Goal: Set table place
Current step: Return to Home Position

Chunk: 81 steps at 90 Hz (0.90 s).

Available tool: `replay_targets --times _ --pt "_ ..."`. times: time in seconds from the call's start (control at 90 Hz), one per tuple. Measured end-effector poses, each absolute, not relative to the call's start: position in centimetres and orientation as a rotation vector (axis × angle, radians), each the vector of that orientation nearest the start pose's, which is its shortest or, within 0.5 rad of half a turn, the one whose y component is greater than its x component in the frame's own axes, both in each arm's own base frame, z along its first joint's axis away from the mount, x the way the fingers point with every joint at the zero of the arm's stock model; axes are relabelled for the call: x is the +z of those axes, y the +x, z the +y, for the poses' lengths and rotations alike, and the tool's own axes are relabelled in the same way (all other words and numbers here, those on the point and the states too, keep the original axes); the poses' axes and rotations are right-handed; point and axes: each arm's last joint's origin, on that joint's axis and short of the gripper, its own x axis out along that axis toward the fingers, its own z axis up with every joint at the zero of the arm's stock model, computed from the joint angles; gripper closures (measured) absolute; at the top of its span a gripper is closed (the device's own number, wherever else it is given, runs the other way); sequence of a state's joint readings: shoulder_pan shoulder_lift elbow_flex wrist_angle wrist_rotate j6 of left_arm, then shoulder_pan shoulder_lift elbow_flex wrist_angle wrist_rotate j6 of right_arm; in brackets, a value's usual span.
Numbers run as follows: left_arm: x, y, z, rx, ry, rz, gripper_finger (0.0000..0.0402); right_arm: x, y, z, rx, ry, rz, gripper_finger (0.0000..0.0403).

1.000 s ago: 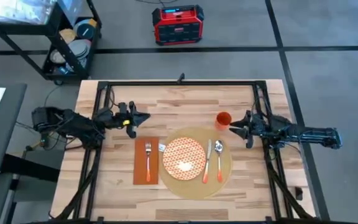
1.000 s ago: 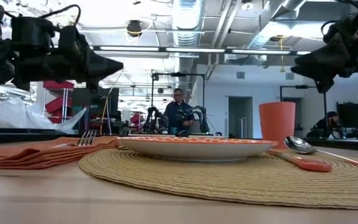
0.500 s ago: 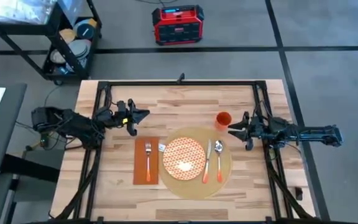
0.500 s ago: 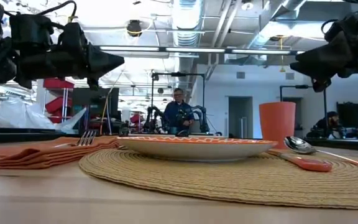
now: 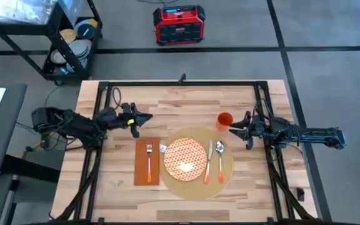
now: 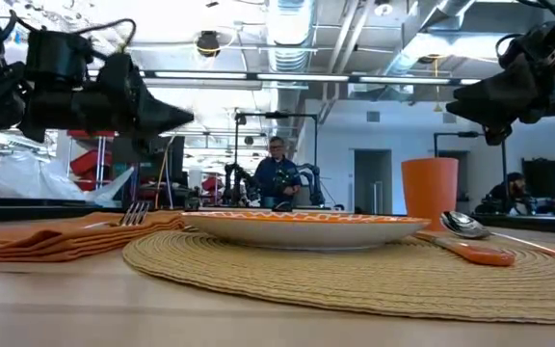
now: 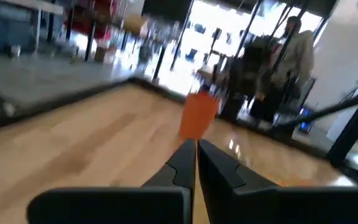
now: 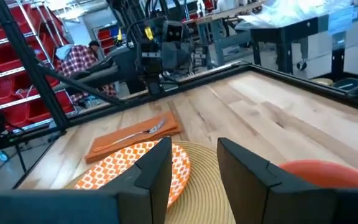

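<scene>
The setting is judged complete, so only the retreat to rest is left to be done. The tan placemat (image 5: 192, 189) is seen at the near middle of the table (image 5: 186, 97), with the patterned plate (image 5: 185, 157) on it and a knife (image 5: 209, 162) and spoon (image 5: 220, 159) laid to the plate's right. The orange napkin (image 5: 140, 169), bearing a fork (image 5: 149, 159), is placed just beside the mat's left edge, and the orange cup (image 5: 224, 120) is stood just past its far right rim. The left gripper (image 5: 146, 117) is held above bare wood beyond the napkin, its fingers pressed together on nothing. The right gripper (image 5: 232, 130) is held near the cup's right side, fingers parted and empty. The retreat is best made outward and kept high, so that the cup is not clipped by the right fingers and the napkin and fork are not brushed by the left arm.
</scene>
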<state>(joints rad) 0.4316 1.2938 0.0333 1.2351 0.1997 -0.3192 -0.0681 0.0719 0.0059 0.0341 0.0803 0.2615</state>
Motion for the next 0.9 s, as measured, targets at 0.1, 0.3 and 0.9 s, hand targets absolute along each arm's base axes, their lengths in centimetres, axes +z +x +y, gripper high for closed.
replay_targets --times 0.1,0.3,0.9 --pt "12.8 16.1 6.8 0.252 -0.363 0.103 0.0402 16.3 10.1 -0.9 -0.152 0.261 0.012 0.0285" --pt "10.3 15.2 6.0 0.291 -0.452 0.414 0.0402 16.3 10.1 -0.9 -0.152 0.261 0.012 0.0285" --pt "16.8 10.3 0.9 0.072 -0.286 0.058 0.0402 16.4 10.1 -0.9 -0.146 0.263 0.008 0.0285"
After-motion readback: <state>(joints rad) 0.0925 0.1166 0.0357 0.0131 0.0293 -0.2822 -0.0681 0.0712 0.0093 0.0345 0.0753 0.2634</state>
